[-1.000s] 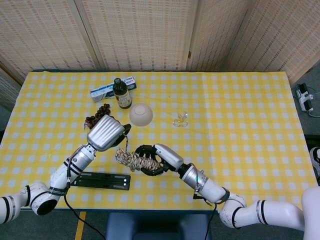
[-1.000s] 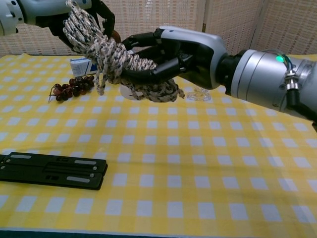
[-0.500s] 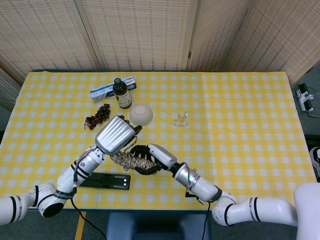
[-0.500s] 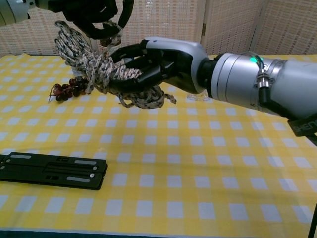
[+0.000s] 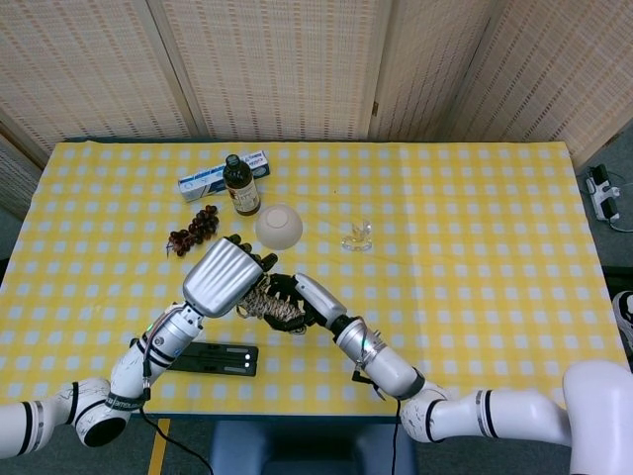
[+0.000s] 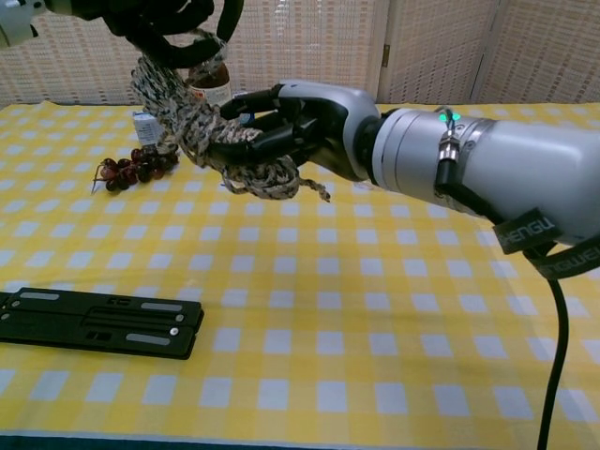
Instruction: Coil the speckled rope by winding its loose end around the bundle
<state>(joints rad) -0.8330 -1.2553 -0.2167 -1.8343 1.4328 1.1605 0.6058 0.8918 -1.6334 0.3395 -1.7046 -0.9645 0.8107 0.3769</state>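
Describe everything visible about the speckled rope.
The speckled rope, braided cord flecked white, tan and dark brown, is gathered into a thick, untidy bundle of overlapping coils. It is held in the air above the yellow checked tablecloth, not resting on it. The right hand grips the bundle from the side with dark fingers wrapped into the coils, while the left hand holds a loose strand of it from above. A short frayed end sticks out beneath the right hand.

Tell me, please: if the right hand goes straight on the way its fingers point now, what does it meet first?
Apart from the speckled rope that the right hand already holds, probably the left hand just beyond; depth is unclear.
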